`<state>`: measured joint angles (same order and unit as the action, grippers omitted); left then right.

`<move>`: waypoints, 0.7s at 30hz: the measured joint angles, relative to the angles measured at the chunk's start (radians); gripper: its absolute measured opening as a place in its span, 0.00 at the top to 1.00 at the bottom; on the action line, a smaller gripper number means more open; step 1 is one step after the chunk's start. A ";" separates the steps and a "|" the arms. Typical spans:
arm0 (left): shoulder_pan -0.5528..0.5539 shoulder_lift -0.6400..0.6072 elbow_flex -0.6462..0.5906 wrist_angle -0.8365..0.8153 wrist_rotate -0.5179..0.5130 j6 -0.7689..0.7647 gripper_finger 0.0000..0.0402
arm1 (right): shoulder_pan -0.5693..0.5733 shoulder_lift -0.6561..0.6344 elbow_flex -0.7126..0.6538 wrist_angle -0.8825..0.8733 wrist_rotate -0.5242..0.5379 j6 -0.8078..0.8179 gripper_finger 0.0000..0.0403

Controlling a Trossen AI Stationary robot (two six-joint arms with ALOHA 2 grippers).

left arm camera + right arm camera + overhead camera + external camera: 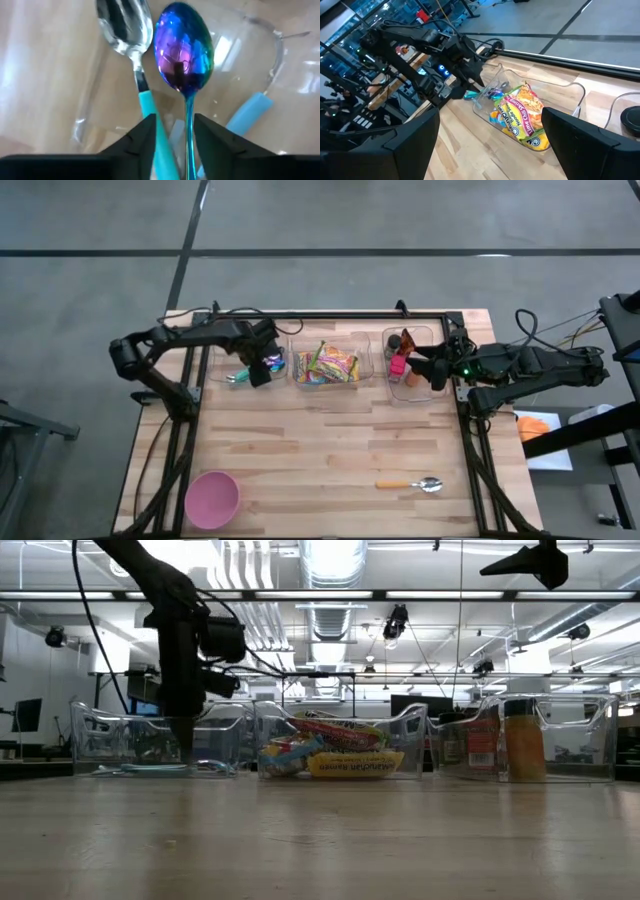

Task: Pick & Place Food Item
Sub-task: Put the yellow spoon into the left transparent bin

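Writing shows on the snack packets (522,120) in the middle bin (331,383): one yellow bag seems to read "Lime Chili Shrimp", though the letters are small. The right bin (395,388) holds bottles (520,739) with a red label too small to read. Light wooden planks make the table (330,450), which carries a pink bowl (212,497) and a spoon (412,484); behind it lies a workshop with ceiling lights. The left gripper (172,135) reaches into the left bin (150,740), jaws partly apart around the handle of an iridescent spoon (182,55), beside a teal-handled one (127,30). The right gripper (425,367) hovers wide open and empty over the right bin, beside the snacks.
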<state>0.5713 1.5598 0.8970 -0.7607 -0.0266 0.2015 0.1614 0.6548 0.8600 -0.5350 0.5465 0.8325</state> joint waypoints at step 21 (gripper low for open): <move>-0.051 -0.434 0.244 0.014 0.216 -0.262 0.25 | 0.000 0.086 0.254 -0.425 -0.184 -0.091 0.14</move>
<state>0.5199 1.1259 1.1407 -0.7465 0.1894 -0.0607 0.1615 0.7406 1.1139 -0.9596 0.3621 0.7415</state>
